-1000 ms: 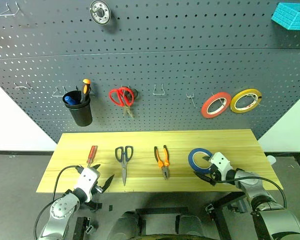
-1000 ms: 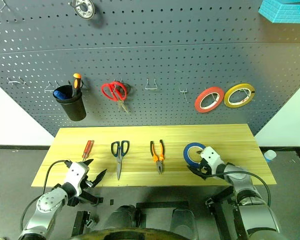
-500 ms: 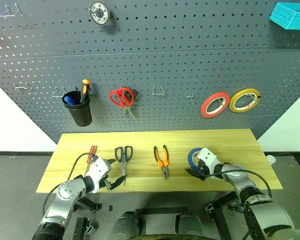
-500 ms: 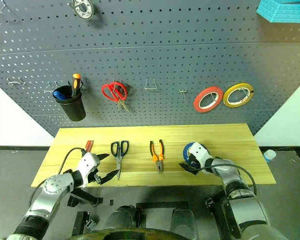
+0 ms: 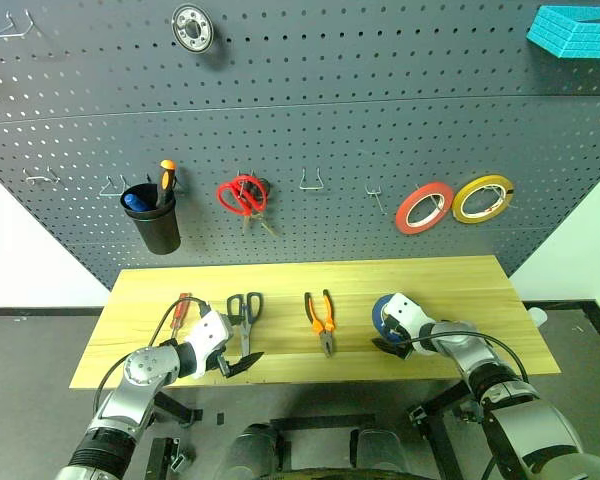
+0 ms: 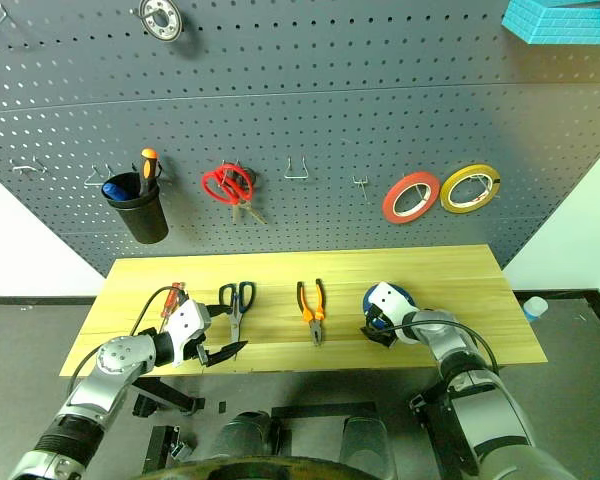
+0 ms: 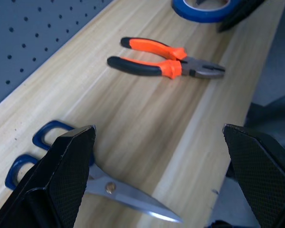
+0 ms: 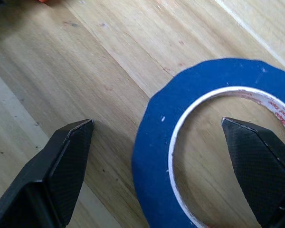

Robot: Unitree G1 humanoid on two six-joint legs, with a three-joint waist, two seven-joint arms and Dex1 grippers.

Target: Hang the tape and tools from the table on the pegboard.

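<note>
My right tool (image 8: 156, 166) is spread wide over the blue tape (image 8: 213, 142), flat on the bench (image 5: 460, 285): one finger inside the core, one outside. I should lower squarely, then pinch. Left tool (image 7: 156, 175) hangs wide, empty, above the scissors (image 7: 95, 180).

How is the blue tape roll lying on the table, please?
Flat: the blue tape roll rests on its side on the table, core facing up.

Silver-grey arms, white wrist housings, black cables, black textured tool fingers (image 7: 69, 164)

blue tape (image 8: 152, 142) — orange-black pliers (image 7: 166, 61)
</note>
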